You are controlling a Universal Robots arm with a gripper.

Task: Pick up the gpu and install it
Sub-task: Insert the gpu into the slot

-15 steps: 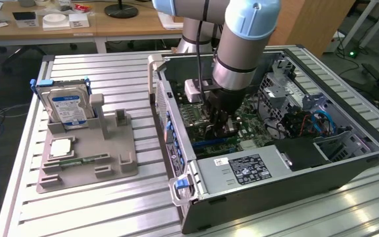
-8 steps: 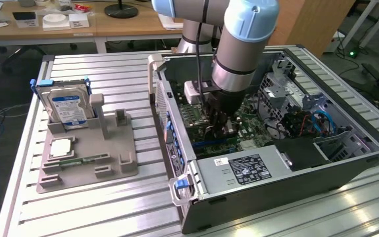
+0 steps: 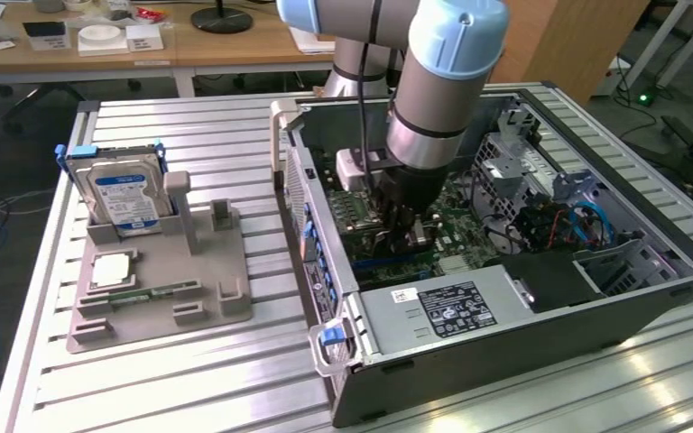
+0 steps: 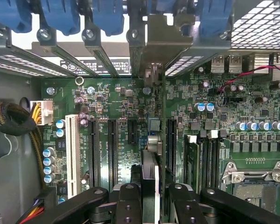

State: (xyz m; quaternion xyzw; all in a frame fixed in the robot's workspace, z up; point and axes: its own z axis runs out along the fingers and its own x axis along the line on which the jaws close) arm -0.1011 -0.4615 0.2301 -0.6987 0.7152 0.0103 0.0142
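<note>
The arm [image 3: 443,90] comes in from the far side of the ribbed metal table [image 3: 202,388] and drops steeply, its last link pointing almost straight down into the open computer case [image 3: 635,298], which lies on its side. In the exterior view the gripper [image 3: 397,236] hangs low over the green motherboard [image 3: 467,230], toward the wall of the case on the exterior view's left and just beyond the boxed power supply [image 3: 443,311]. The wrist view looks along the gripper [image 4: 151,205]. Its two black fingers [image 4: 128,205] stand narrow, pressed against either face of the gpu [image 4: 148,179], so the pincer is clamped on the card. The gpu is seen edge-on as a thin dark blade that rises from between the fingers. It runs across the motherboard [image 4: 107,98] toward the row of blue latches [image 4: 60,18] and metal slot plates at the back of the case. It stands upright between a short black expansion slot [image 4: 130,130] and a long black one [image 4: 170,144]. Whether its lower edge is seated in a slot I cannot tell. Outside the case, on the exterior view's left, a grey holder tray [image 3: 202,307] carries a silver hard drive [image 3: 124,198] standing upright, well apart from the gripper.
</note>
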